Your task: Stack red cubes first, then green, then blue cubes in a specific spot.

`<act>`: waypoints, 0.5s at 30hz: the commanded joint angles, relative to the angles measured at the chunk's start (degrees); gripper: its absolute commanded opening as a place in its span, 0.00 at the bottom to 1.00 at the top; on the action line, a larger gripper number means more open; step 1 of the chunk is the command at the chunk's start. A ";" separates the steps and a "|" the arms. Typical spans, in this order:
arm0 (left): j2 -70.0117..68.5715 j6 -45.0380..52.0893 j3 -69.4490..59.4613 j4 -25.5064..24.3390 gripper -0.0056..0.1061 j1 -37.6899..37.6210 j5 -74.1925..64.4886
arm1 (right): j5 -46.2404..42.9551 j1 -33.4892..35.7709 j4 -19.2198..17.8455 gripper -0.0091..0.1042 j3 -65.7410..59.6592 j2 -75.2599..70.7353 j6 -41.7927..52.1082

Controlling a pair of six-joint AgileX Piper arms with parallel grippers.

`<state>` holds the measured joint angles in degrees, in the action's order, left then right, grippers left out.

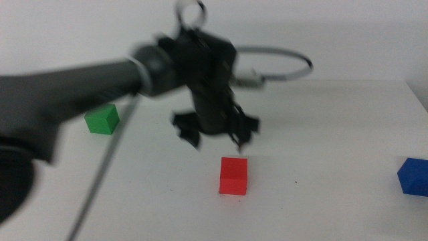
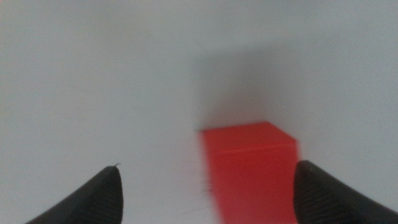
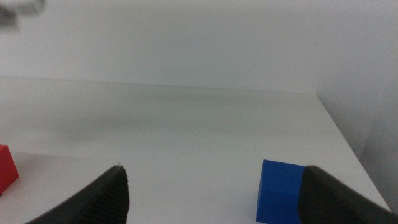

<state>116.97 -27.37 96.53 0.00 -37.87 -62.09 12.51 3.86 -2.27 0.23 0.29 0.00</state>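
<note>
Red cube (image 1: 233,175) on table, left gripper (image 1: 215,134) hovering above, fingers apart.

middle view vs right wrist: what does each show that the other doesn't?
Only the middle view shows the green cube at the far left and the left gripper, jaws open, above and just behind the red cube.

Only the right wrist view shows the right gripper, jaws open, well above the table.

Both show the red cube, cut by the frame edge in the wrist view, and the blue cube near the table's right edge.
</note>
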 commanded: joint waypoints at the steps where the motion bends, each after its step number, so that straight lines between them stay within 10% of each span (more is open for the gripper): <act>1: -5.58 0.49 0.72 -5.20 0.89 3.11 -3.54 | -0.59 -0.45 -0.39 0.90 -0.23 -0.29 0.00; 7: -9.40 7.13 0.72 -8.42 0.89 17.47 -7.37 | -0.59 -0.45 -0.39 0.90 -0.23 -0.29 0.00; 15: -1.40 26.13 0.72 5.74 0.89 33.18 4.74 | -0.59 -0.45 -0.39 0.90 -0.23 -0.29 0.00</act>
<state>114.22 -5.01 97.11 2.33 -6.07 -60.39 12.51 3.86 -2.27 0.23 0.29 0.00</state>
